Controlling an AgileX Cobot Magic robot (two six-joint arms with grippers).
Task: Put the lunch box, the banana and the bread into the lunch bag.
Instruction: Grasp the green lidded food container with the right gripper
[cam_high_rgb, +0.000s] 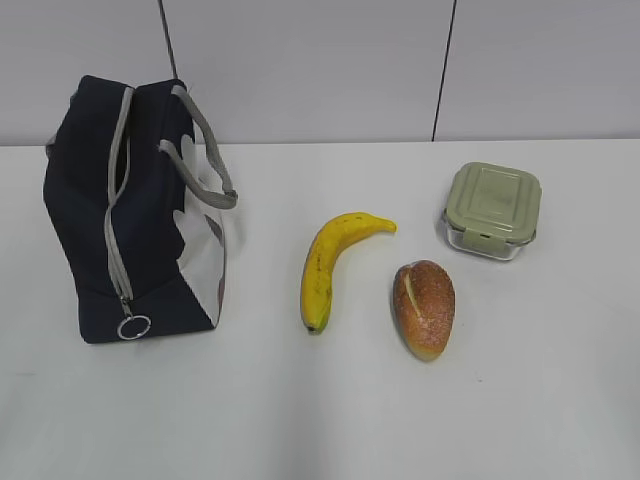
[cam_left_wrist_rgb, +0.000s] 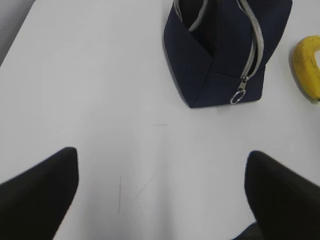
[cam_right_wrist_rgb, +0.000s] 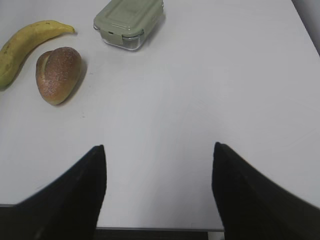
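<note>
Far left on the white tabletop (cam_high_rgb: 330, 420): navy-blue lunch bag (cam_high_rgb: 85, 230), standing upright, white side panel facing right, grey strap handles draped over the top. Grey zipper (cam_high_rgb: 117, 200) run along the near face, ring pull (cam_high_rgb: 134, 327) hanging low near the bag's base. Zipper open; inside of the bag hidden, contents impossible to tell.

Right of the bag, well apart from it: banana (cam_high_rgb: 330, 268), lying flat, curved, stem toward the upper right, greenish tip toward the viewer. Just beside it, further right and not touching: bread (cam_high_rgb: 424, 306), oval, speckled brown, pale slit lengthwise, resting on the tabletop.

Farther right and set back: lunch box (cam_high_rgb: 492, 211), clear walls, sage-green snap-lock lid closed on top. Nothing discernible through the walls. None of the three items inside the bag.

Left wrist view: left pincer (cam_left_wrist_rgb: 162, 192) hovering over bare tabletop, dark fingers (cam_left_wrist_rgb: 37, 192) spread wide, nothing between them, lunch bag ahead and a bit of banana at the right edge.

Right wrist view: right pincer (cam_right_wrist_rgb: 159, 192) likewise over bare tabletop, fingers (cam_right_wrist_rgb: 250, 200) parted fairly wide and empty, with bread, banana and lunch box ahead to the left.
</note>
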